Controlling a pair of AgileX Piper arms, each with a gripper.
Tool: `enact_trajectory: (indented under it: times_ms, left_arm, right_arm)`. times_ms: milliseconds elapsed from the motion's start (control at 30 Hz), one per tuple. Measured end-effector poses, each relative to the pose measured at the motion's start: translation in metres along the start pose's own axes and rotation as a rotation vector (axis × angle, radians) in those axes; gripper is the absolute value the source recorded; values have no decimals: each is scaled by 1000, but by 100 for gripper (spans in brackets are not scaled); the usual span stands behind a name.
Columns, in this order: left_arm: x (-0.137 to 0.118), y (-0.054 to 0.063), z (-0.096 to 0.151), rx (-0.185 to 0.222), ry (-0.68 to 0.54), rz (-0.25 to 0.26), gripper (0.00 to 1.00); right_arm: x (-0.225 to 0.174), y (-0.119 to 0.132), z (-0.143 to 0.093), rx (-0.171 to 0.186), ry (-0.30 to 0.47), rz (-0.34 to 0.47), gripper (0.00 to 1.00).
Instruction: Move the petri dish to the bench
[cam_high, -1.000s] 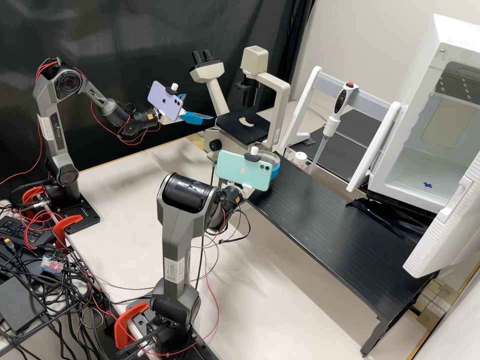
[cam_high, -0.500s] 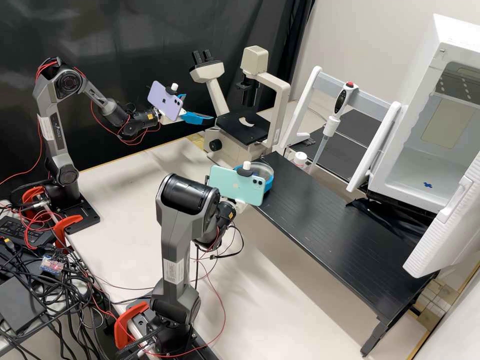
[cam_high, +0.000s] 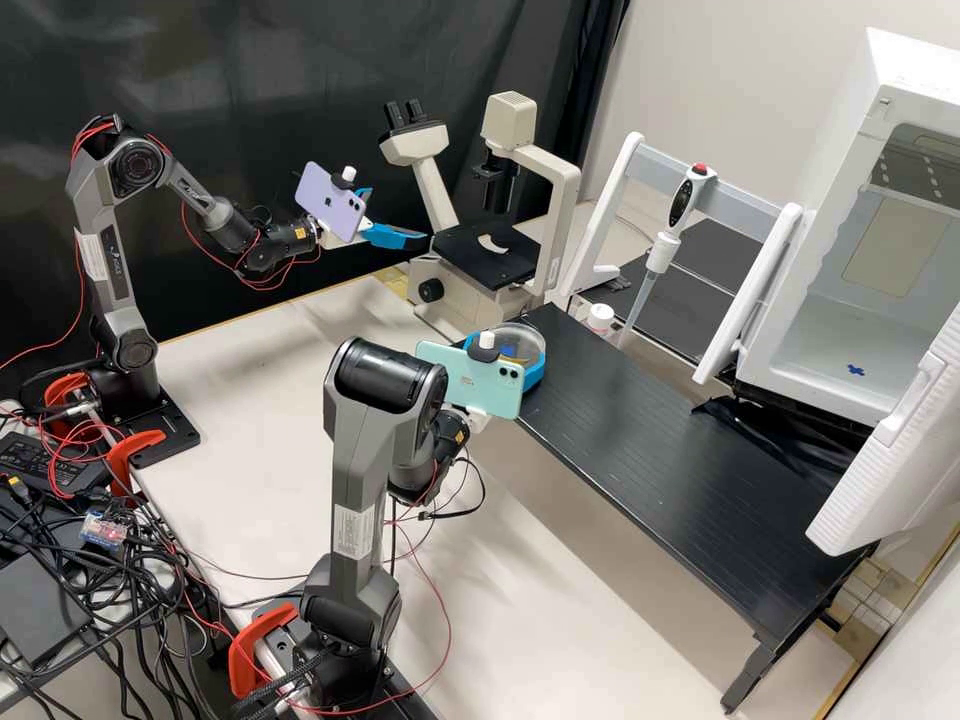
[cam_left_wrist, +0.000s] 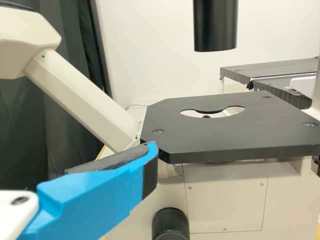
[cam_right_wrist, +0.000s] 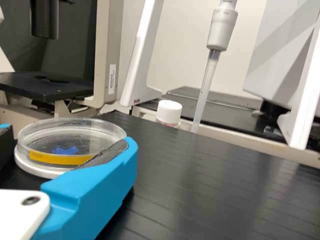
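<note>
The right pincer (cam_high: 514, 352) is open around the petri dish (cam_right_wrist: 65, 137) at the microscope end of the black tabletop (cam_high: 680, 450).
In the right wrist view, its blue fingers (cam_right_wrist: 95, 195) flank the clear, round dish, which sits in a white ring (cam_right_wrist: 35, 169) and bears a yellow strip (cam_right_wrist: 52, 158) on its side and a blue mark (cam_right_wrist: 66, 150); whether the ring touches the tabletop, I cannot tell. A white-capped bottle (cam_right_wrist: 169, 113) stands near the tabletop's far edge, beside the hanging pipette (cam_high: 662, 245). The left pincer (cam_high: 395, 215) hangs with its fingers apart in front of the microscope (cam_high: 555, 175), near the black stage (cam_left_wrist: 225, 135).
</note>
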Motion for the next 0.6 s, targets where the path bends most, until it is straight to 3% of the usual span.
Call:
enact_trajectory:
  times_ms: [200, 400, 500, 600]
  left_arm:
    - [0, 0, 0, 0, 0, 0, 100]
    - [0, 0, 0, 0, 0, 0, 100]
    - [0, 0, 0, 0, 0, 0, 100]
    - [0, 0, 0, 0, 0, 0, 100]
  right_arm:
    - [-27, 15, -3, -13, 32, 36, 100]
    - [-66, 34, -9, -16, 77, 134, 100]
    - [-80, 48, -11, 11, 96, 224, 100]
    - [-89, 65, -11, 65, 109, 322, 100]
